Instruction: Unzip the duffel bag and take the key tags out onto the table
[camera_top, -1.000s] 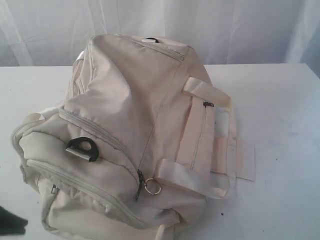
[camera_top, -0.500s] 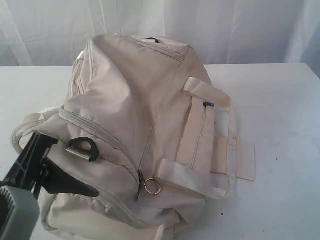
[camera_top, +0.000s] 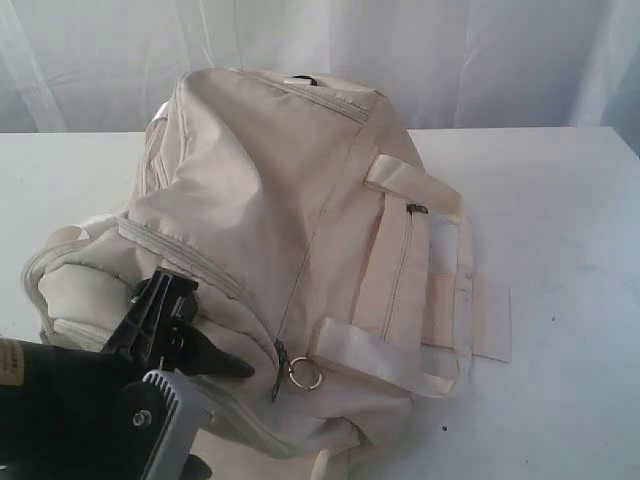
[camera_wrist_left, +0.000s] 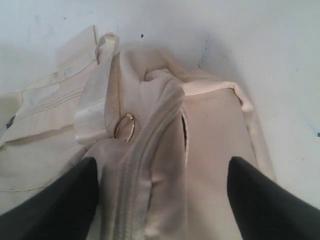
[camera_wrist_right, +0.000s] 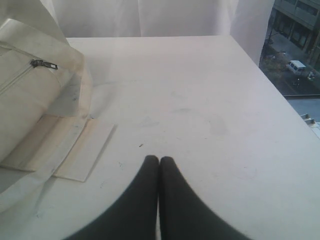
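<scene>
Jaws spread wide, the left gripper (camera_wrist_left: 161, 165) straddles the near end of the cream duffel bag (camera_top: 290, 200), zipped shut, its long axis running from the camera toward the far edge of the white table (camera_top: 560, 200). The right gripper (camera_wrist_right: 159, 161), jaws pressed together, hovers alongside.

The bag (camera_top: 300, 220), a large cream fabric duffel, lies slumped across the white bench (camera_top: 560, 200). Its main zip looks closed from end to end. The bag's near end sits between the wide-set fingers of the left tool (camera_wrist_left: 162, 162), with the zip seam running up the middle of that gap. The metal pull ring (camera_wrist_left: 124, 127) hangs just ahead of one finger, beside a webbing handle (camera_wrist_left: 95, 105). The pocket zip (camera_wrist_right: 42, 64) is closed. The bag's flat strap tab (camera_wrist_right: 82, 150) lies on the bench near the right tool (camera_wrist_right: 159, 160), not touching it.
</scene>
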